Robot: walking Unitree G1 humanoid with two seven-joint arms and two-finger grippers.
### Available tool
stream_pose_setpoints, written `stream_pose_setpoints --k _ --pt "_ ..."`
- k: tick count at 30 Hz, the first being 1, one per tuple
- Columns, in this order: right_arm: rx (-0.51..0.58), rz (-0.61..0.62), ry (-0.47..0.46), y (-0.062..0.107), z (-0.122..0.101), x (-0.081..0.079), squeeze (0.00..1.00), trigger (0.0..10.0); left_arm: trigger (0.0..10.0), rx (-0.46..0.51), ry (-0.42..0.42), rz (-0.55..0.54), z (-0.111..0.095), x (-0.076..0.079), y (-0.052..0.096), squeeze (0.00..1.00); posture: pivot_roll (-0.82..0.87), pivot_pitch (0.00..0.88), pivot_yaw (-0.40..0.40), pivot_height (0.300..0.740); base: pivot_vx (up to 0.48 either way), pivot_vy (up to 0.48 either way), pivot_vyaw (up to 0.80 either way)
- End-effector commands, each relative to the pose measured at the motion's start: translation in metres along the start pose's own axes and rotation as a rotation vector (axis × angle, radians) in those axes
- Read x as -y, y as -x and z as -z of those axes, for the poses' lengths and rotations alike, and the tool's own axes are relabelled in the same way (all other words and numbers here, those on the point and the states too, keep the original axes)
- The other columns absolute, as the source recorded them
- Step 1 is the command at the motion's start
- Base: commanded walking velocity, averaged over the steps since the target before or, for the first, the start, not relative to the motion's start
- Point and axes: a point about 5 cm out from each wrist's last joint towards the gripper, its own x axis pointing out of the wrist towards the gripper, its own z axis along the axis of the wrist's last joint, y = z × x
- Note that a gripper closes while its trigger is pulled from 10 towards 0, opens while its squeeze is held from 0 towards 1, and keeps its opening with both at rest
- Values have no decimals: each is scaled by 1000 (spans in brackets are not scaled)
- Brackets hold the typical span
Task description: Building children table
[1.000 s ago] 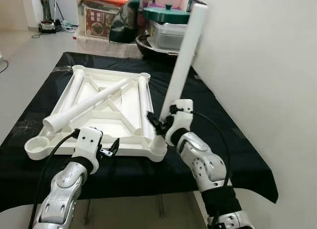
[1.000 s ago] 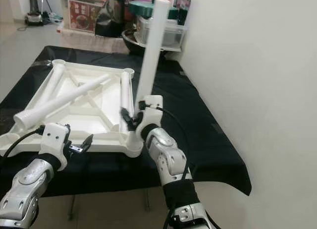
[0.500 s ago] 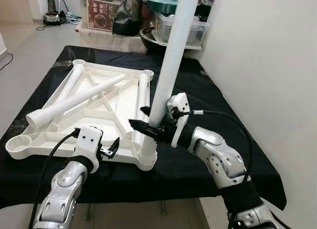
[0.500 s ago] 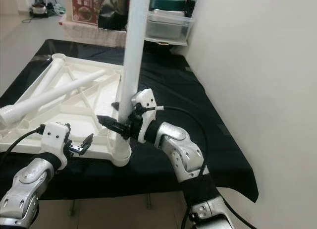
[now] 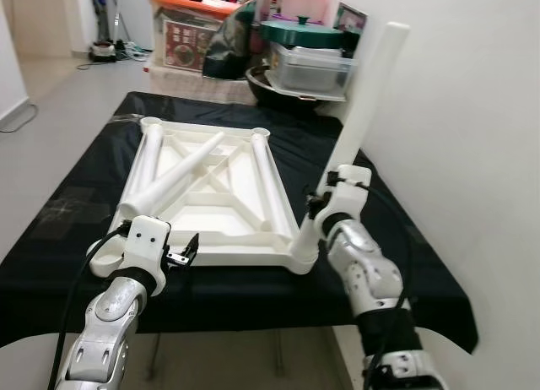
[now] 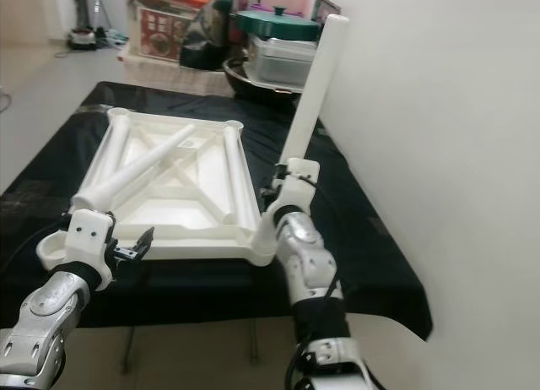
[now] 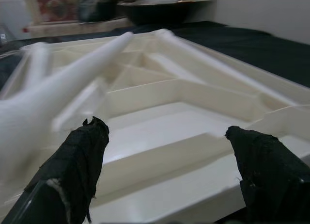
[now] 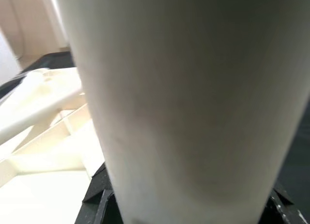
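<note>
A white plastic table top lies upside down on the black-covered table. Three white legs rest on it: one along its left rail, one along its right rail, and one laid diagonally. My right gripper is shut on a fourth white leg. This leg leans up toward the wall, and its lower end is in the near right corner socket. My left gripper hangs open at the table top's near edge, with its fingers apart and holding nothing.
The black cloth covers a low table whose near edge is close to me. A pale wall stands close on the right. At the back are stacked storage boxes, a green lid and a dark bowl.
Half a second ago the held leg stood nearly upright over the near right corner socket. It now leans right, with its lower end in the socket. The camera has shifted, and the left gripper has stayed put.
</note>
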Motion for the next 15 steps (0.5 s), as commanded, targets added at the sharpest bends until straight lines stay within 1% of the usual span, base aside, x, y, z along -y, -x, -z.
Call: stream_pose_setpoints --k 1,2,3,4,5,6,7,8,9,10,11,12,13,14,15 --pt "-102 -101 -47 1 13 -11 0 10000 10000 -2 -2 15 0 3 -1 0 169 0 -210 740 0 0 0" --pt "-78 -134 -50 1 9 -16 47 10000 10000 -2 -2 15 0 3 -1 0 169 0 -209 740 0 0 0" --pt "-78 -134 -50 1 9 -16 47 10000 10000 -2 -2 15 0 3 -1 0 169 0 -209 740 0 0 0" --pt "-43 -248 -42 1 -1 -24 1000 10000 10000 -2 -2 13 0 3 -2 0 171 0 -216 740 0 0 0" --pt "-43 -248 -42 1 -1 -24 1000 10000 10000 -2 -2 13 0 3 -2 0 171 0 -216 740 0 0 0" --pt "-38 -303 -40 1 -4 -29 761 10000 10000 -2 -2 12 0 3 -2 0 171 0 -216 740 0 0 0" --pt "-28 -418 -38 5 -10 -35 0 10000 10000 -2 -2 11 0 3 -2 0 171 0 -216 740 0 0 0" --pt "-22 -494 -38 8 -13 -40 0 10000 10000 -2 -1 9 0 3 -2 0 171 0 -216 740 0 0 0" --pt "-10 -626 -29 15 -18 -45 0 10000 10000 -1 -1 8 0 3 -2 0 168 0 -215 740 0 0 0" --pt "-10 -626 -29 15 -18 -45 0 10000 10000 -1 -1 8 0 3 -2 0 168 0 -215 740 0 0 0" --pt "-5 -708 -23 21 -21 -48 0 10000 10000 -1 -1 8 0 3 -2 0 168 0 -215 740 0 0 0" --pt "-5 -708 -23 21 -21 -48 0 10000 10000 -1 -1 8 0 3 -2 0 168 0 -215 740 0 0 0" --pt "2 -799 31 29 -20 -49 0 10000 10000 0 0 8 0 3 -2 0 168 0 -215 740 0 0 0" --pt "2 -799 31 29 -20 -49 0 10000 10000 0 0 8 0 3 -2 0 168 0 -215 740 0 0 0" --pt "-16 -867 71 33 -16 -49 0 10000 10000 1 1 7 0 4 -2 0 166 0 -219 740 0 0 0"
